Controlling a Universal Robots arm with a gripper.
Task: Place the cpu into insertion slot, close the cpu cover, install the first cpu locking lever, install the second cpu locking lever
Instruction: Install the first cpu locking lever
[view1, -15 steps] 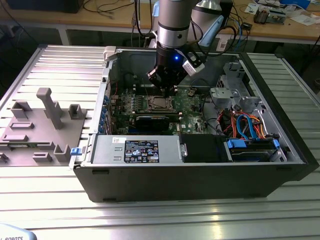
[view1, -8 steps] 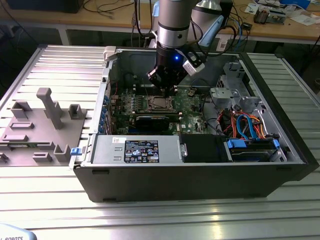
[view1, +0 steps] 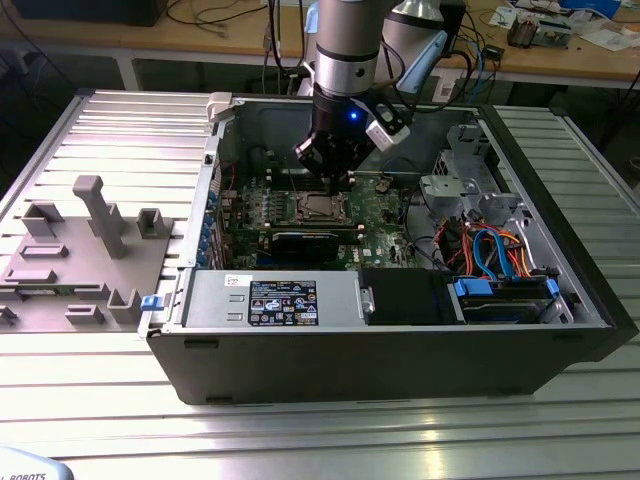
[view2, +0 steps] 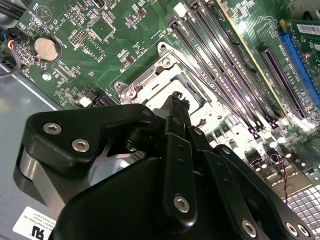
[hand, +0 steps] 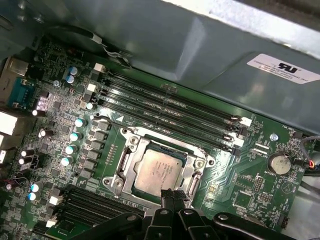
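While the cpu (hand: 159, 172), light, thin and fragile, best held by its edges, sits in its socket, the gripper (hand: 173, 195) hovers pinched closed just above.

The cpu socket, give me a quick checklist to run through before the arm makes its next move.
1. The cpu lies square in the socket: ok.
2. The cpu cover lies down around the chip: ok.
3. Gripper at the socket's edge, fingers together: ok.
4. Locking levers latched: cannot tell.
5. Memory slots beside the socket free of the gripper: ok.
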